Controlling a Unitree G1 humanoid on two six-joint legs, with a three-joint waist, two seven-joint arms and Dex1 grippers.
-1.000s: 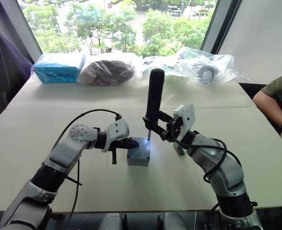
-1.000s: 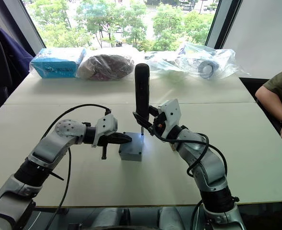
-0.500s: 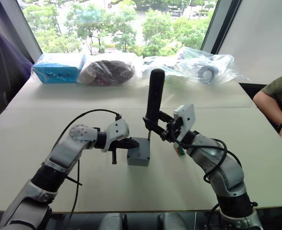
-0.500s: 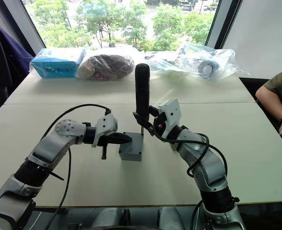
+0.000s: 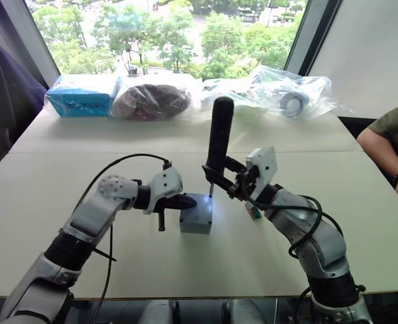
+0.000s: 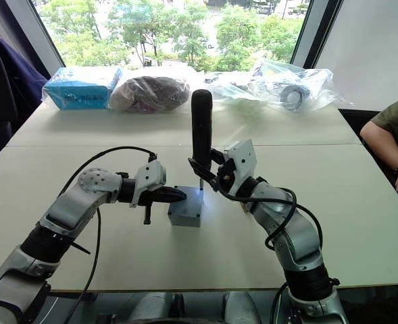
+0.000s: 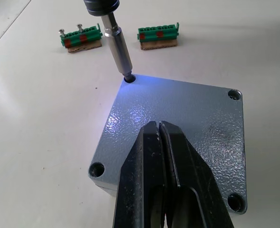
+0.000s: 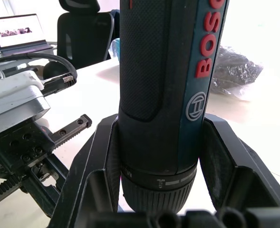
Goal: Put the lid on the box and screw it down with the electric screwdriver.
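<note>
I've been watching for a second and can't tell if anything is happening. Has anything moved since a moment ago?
Hardly anything. The white glow on the lid went out half a second ago and is back on. The right gripper still holds the electric screwdriver upright with its bit in the lid's corner hole, and the left gripper's shut fingers stay over the lid. The box and green connectors have not shifted.

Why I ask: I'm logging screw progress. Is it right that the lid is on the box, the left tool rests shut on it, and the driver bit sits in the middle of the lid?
Not quite. The electric screwdriver has its bit in a corner screw hole of the lid, not the middle; the left wrist view shows it. The lid is on the box, and the left tool does rest shut on it.
</note>
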